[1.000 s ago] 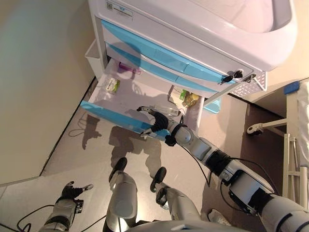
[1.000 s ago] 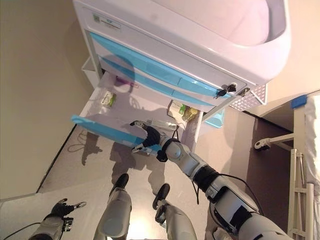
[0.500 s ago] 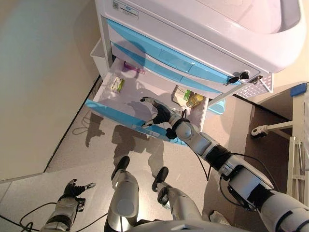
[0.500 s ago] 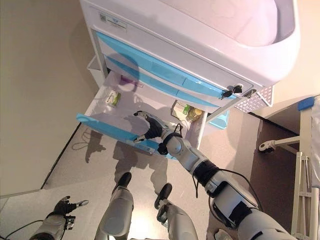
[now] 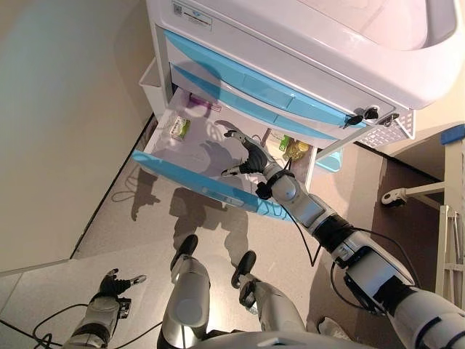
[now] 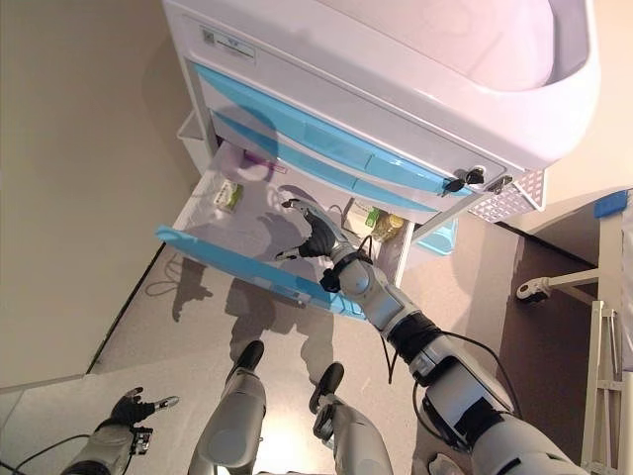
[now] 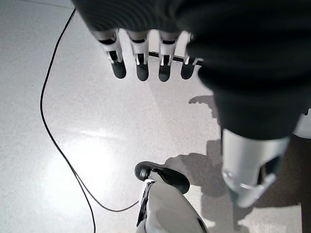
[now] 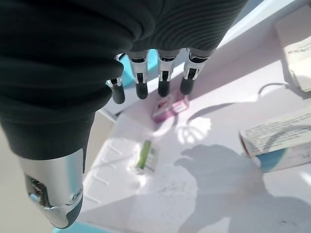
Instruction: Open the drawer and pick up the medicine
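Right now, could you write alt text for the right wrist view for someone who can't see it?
An open robot hand hangs over the pale floor of an open drawer, holding nothing. Below it lie a small pink box, a green-and-white box, and white boxes to one side.

Silver-grey arms, dark ribbed wrist covers, right hand (image 5: pixel 249 158) — silver fingers, dark tips
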Motion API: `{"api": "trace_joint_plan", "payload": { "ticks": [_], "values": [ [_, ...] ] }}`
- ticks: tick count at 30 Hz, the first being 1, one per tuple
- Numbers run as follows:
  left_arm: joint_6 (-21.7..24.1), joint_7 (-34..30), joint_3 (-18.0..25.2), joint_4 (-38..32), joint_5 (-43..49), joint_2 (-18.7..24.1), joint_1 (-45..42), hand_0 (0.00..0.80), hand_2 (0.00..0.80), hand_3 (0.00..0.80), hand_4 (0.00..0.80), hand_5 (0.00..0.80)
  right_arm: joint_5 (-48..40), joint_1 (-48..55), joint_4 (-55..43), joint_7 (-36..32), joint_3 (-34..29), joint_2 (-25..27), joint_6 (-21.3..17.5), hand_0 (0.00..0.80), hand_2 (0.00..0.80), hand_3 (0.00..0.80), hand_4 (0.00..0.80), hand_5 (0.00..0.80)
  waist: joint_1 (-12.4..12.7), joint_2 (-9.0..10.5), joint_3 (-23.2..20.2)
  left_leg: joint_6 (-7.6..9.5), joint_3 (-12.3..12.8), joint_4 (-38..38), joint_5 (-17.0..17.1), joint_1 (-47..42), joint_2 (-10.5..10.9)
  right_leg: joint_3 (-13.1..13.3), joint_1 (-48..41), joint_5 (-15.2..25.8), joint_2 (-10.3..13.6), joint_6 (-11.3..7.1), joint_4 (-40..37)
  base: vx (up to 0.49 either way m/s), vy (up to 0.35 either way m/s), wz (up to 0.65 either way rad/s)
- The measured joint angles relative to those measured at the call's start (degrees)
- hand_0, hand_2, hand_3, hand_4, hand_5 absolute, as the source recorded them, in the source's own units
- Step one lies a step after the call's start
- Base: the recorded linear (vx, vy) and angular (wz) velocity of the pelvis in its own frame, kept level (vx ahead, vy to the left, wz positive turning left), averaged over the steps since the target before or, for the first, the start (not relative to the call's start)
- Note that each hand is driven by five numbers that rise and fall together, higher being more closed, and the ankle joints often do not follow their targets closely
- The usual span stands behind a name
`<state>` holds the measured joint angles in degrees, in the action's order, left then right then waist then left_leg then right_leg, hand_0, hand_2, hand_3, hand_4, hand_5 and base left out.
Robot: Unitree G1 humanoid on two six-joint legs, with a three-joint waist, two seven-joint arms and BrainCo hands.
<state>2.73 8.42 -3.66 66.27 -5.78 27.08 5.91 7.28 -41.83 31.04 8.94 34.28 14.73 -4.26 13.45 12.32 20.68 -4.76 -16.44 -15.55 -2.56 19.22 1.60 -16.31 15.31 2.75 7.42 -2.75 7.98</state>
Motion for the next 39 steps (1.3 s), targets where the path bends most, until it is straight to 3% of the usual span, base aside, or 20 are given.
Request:
{"api": "trace_joint_plan", "payload": {
  "ticks": [7, 14, 26, 39],
  "values": [
    [0.4, 0.2, -2.2, -0.2, 0.0, -0.3, 0.2, 0.000, 0.000, 0.000, 0.000, 0.000, 3.4, -6.0, 10.4, 2.3, 0.1, 1.1, 1.5, 0.000, 0.000, 0.000, 0.000, 0.000, 0.2, -1.81, 1.0, 0.14, 0.0, -0.6, 0.2, 1.5, 0.2, 0.0, 1.3, 0.1, 0.1, -0.09, 0.4, -0.016, 0.000, 0.02],
    [0.4, 0.7, -2.9, 0.2, -0.1, -1.0, 1.0, 0.000, 0.000, 0.000, 0.000, 0.000, 7.6, -11.0, 17.6, 4.1, 1.0, 2.0, 3.1, 0.000, 0.000, 0.000, 0.000, 0.000, 0.5, -2.35, 1.3, 0.09, -0.7, -1.0, 0.2, 2.6, 0.5, -0.2, 2.3, -0.1, 0.2, -0.12, 0.9, 0.000, -0.002, 0.02],
    [0.4, 1.2, -5.4, -0.2, -2.4, -1.9, 2.2, 0.000, 0.000, 0.000, 0.000, 0.000, 12.2, -16.7, 24.4, 5.3, 3.8, 1.5, 4.8, 0.000, 0.000, 0.000, 0.000, 0.000, 2.7, -3.52, 2.0, 0.08, -1.4, -1.0, 0.4, 3.9, 0.8, -0.7, 3.3, -0.2, 0.4, -0.14, 1.0, -0.003, 0.001, 0.03],
    [0.5, 1.6, -6.5, -0.1, -2.6, -2.4, 3.3, 0.000, 0.000, 0.000, 0.000, 0.000, 15.8, -17.5, 28.4, 5.3, 6.6, -0.5, 5.6, 0.000, 0.000, 0.000, 0.000, 0.000, 2.9, -3.55, 2.1, 0.18, -2.6, -1.2, 0.6, 4.7, 1.5, -1.6, 3.6, -0.5, 0.9, -0.41, 1.2, 0.001, 0.003, 0.04]
  ]
}}
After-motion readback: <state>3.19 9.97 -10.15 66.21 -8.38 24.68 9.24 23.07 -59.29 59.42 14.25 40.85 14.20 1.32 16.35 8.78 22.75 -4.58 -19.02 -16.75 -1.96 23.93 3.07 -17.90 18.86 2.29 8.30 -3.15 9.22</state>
